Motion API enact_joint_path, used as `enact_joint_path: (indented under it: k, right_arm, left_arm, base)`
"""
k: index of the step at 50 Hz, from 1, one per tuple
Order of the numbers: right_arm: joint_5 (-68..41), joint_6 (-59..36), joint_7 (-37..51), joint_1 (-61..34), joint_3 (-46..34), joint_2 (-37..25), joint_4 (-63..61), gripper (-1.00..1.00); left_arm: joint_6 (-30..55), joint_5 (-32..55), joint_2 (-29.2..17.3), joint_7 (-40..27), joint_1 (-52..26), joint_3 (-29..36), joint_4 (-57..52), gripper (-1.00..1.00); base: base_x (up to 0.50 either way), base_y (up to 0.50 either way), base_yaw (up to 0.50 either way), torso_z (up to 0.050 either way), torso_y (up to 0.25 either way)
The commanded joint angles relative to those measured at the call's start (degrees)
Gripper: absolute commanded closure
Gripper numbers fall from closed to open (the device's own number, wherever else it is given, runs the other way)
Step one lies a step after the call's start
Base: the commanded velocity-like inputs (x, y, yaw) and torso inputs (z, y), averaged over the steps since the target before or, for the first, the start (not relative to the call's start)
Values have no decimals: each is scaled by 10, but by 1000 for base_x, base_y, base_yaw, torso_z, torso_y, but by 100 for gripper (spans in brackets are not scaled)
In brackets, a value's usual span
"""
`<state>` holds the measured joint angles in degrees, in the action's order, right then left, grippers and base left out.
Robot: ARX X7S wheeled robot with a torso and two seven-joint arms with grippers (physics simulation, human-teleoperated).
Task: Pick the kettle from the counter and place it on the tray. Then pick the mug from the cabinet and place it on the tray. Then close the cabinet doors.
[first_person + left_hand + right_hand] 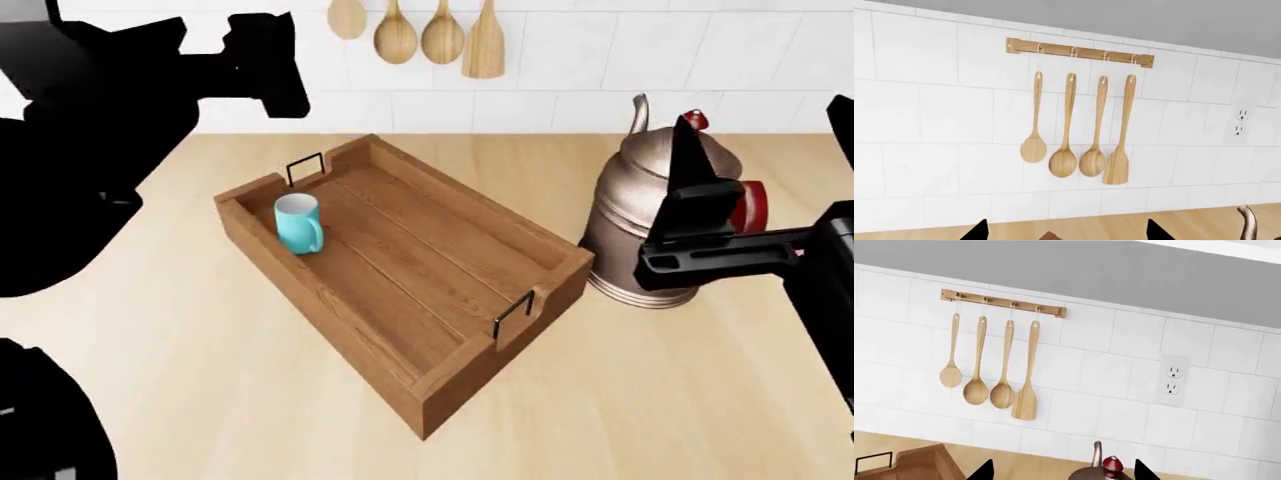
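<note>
Right claw (687, 215) hangs just in front of the tall copper-coloured ridged kettle (654, 225), its fingers spread wide and holding nothing.

The left claw (267, 60), raised beyond the tray's far-left corner, likewise shows parted tips with nothing between them. The kettle stands on the light beige wood-grain table (174, 330), just beside the near-right end of the rectangular brown wooden tray (400, 360); the small turquoise mug (298, 222) already stands upright inside the tray's far-left end. Beyond the tray, wooden spoons (1074, 135) hang on the white tiled wall (934, 125). Risk, as I judge it: the kettle is tall, so a fingertip catching its dark red handle (750, 205) off-centre could tip it, or swing its base into the tray wall.
</note>
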<state>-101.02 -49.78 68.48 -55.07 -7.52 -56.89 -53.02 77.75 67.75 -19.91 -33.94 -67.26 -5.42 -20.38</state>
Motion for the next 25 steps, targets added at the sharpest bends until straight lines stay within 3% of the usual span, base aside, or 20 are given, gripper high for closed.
enact_joint_path:
  k: [1, 25]
  right_arm:
    - [-33, 6, -19, 50, 34, -54, 31, -100]
    - [94, -19, -116, 95, -6, -1, 145, -100]
  left_arm:
    - [18, 48, -14, -24, 23, -33, -51, -100]
    - [4, 63, -21, -32, 38, -24, -54, -100]
  base:
    - [0, 0, 0, 0, 0]
    - [0, 0, 0, 0, 0]
